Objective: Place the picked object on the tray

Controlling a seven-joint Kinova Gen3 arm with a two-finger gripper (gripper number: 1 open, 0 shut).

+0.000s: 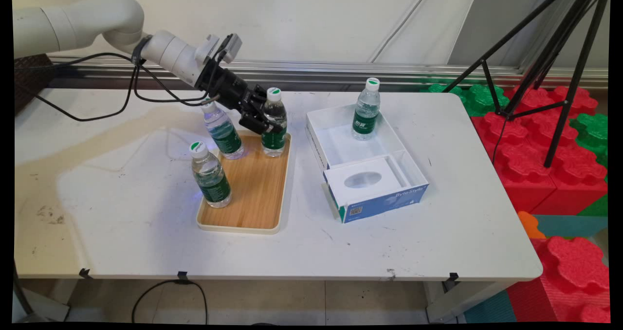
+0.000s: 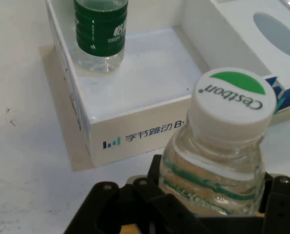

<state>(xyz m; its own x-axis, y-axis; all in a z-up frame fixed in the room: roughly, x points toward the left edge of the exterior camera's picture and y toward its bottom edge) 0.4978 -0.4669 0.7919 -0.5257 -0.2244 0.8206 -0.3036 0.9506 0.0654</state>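
Bottle (image 1: 274, 121) is standing at the wooden tray's (image 1: 253, 193) far right corner, and your gripper (image 1: 260, 118) is straddling it, fingers closed against its sides just below the cap. You're at the release stage. Two more bottles are sharing the tray; another (image 1: 366, 109) is standing in the white box (image 1: 340, 147) alongside.

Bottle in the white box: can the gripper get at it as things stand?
Probably not right away. The gripper appears shut on the back-right bottle on the wooden tray, so it is occupied. The bottle in the white box itself stands upright with nothing around it, open from above.
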